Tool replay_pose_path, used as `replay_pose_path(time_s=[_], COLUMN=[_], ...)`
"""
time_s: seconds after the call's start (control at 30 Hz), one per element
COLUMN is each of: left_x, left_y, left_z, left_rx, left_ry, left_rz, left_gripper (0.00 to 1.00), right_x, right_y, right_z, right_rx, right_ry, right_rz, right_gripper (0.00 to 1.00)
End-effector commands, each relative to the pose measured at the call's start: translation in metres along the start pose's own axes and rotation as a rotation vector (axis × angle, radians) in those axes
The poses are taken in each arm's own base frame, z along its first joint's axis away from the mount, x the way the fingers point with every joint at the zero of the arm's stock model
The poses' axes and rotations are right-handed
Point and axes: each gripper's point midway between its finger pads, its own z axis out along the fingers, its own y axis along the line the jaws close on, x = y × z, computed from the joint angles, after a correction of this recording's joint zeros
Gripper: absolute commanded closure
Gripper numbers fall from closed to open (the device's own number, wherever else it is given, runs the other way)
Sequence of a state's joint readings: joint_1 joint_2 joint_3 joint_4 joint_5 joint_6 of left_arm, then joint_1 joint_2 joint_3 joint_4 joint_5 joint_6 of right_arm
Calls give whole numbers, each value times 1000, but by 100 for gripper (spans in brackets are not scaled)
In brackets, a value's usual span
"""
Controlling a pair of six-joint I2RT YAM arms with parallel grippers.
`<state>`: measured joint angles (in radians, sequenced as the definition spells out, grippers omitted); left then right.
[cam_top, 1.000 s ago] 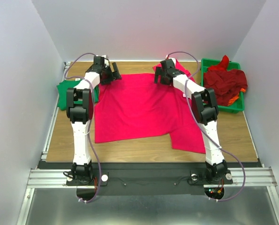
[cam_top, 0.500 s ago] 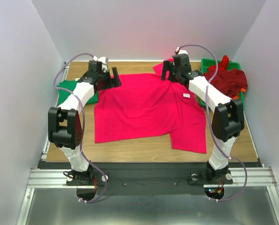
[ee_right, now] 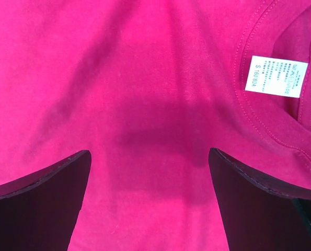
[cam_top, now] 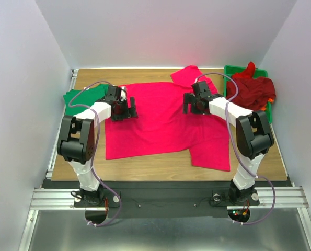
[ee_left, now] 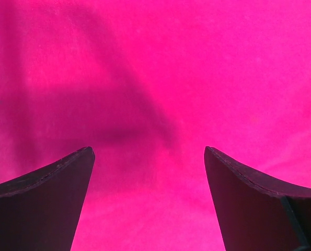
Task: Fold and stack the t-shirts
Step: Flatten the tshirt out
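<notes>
Pale grey-violet walls (cam_top: 171,31) close in a wooden table (cam_top: 145,167) on three sides, and a metal rail (cam_top: 165,197) runs along its near edge where the two arms are bolted. The bright pink-red t-shirt (cam_top: 160,123) lies spread open across the middle of the wood, with one sleeve reaching toward the far edge. A green t-shirt (cam_top: 79,98) lies folded at the far left side of the table, beside the left arm. At the far right a green tray (cam_top: 231,68) holds a heap of dark red shirts (cam_top: 252,89), with a bit of orange cloth (cam_top: 272,99) showing at its side.

The left gripper (cam_top: 129,110) hangs over the left part of the pink-red shirt, and the right gripper (cam_top: 189,102) over its upper right part. Both have their jaws spread wide and hold nothing. In the right wrist view a white label (ee_right: 278,76) shows inside the stitched collar (ee_right: 244,99).
</notes>
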<state>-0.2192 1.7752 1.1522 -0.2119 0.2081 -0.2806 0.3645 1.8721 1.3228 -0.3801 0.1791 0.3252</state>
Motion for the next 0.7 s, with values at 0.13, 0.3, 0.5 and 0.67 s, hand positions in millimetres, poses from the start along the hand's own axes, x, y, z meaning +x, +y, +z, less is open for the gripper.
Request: replay_pose_path(time_s=[0.13,0.3,0.5,0.67], left_x=[-6,-16,-37,-72], left_y=[4,7,5,3], left_z=[32,48,70,86], left_rx=[-19,-41,-52,-77], left_ry=[6,2,-7,-45], left_rz=[-33,-43,-45,-32], left_gripper=[1,1,1,1], right_x=[2,8,-10,-37], right_y=[11,9,1,-3], right_z=[32,55,74,92], right_rx=[-22,3,23,4], right_ry=[26,54,39,14], right_rz=[12,4,52,108], right_gripper=[0,0,0,0])
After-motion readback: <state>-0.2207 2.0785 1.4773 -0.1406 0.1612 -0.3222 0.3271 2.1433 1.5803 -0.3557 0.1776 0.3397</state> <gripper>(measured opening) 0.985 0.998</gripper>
